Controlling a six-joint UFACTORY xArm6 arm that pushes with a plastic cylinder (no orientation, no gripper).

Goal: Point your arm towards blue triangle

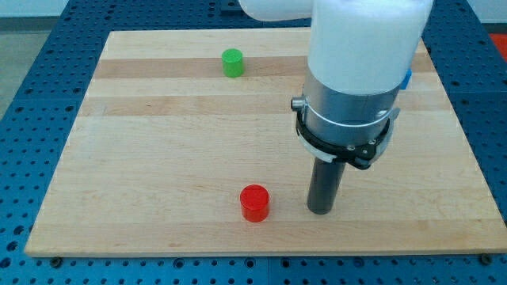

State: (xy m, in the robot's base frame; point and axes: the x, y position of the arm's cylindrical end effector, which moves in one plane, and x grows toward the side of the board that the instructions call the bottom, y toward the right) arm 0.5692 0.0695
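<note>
- Blue triangle block [409,79]: only a sliver shows at right, behind the arm; likely light, rigid, slides easily.
- My tip [320,210], a plain rod tool holding nothing, rests on the wooden tabletop [158,158] beside the red cylinder block [254,203].

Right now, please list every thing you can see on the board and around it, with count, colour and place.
Green cylinder: one, green, near the view's top, left of centre.
Red cylinder: one, red, near the view's bottom, centre.
Blue block: one, blue, at the view's right, mostly hidden behind my arm; shape cannot be made out.
Wooden board: one, light wood, fills most of the view.
Perforated base: one, blue, around the board.
My arm: one, white and grey, view's upper right.
My tip: one, dark, just right of the red cylinder, apart from it.
</note>
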